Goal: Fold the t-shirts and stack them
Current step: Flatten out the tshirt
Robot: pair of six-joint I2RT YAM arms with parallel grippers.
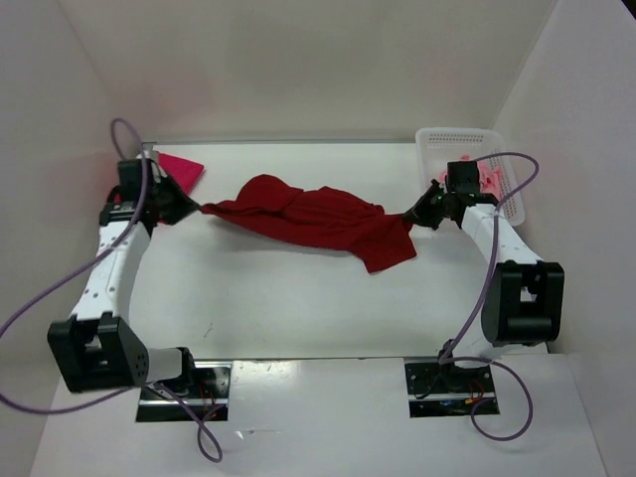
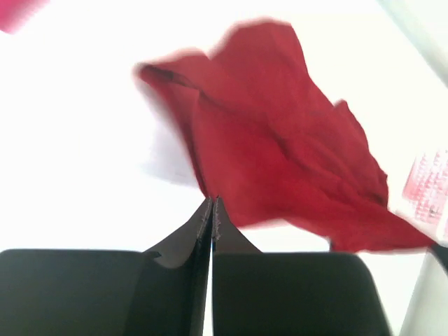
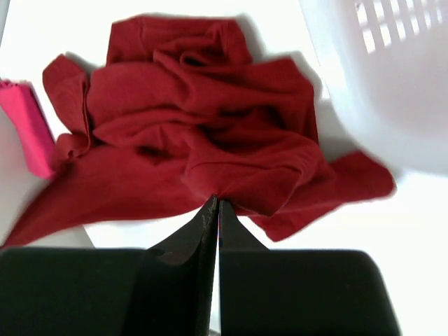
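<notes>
A dark red t-shirt (image 1: 318, 221) hangs stretched between my two grippers across the back of the table, crumpled in the middle (image 3: 203, 126). My left gripper (image 1: 195, 208) is shut on its left end; in the left wrist view the tips (image 2: 212, 201) pinch the cloth (image 2: 280, 161). My right gripper (image 1: 412, 217) is shut on the right end (image 3: 215, 199). A crimson-magenta t-shirt (image 1: 182, 169) lies folded at the back left, behind the left arm, also seen as the magenta shirt (image 3: 31, 129). Pink cloth (image 1: 489, 179) lies in the basket.
A white perforated basket (image 1: 444, 144) stands at the back right, close behind the right wrist, its wall (image 3: 392, 91) near the shirt. White walls enclose the table on three sides.
</notes>
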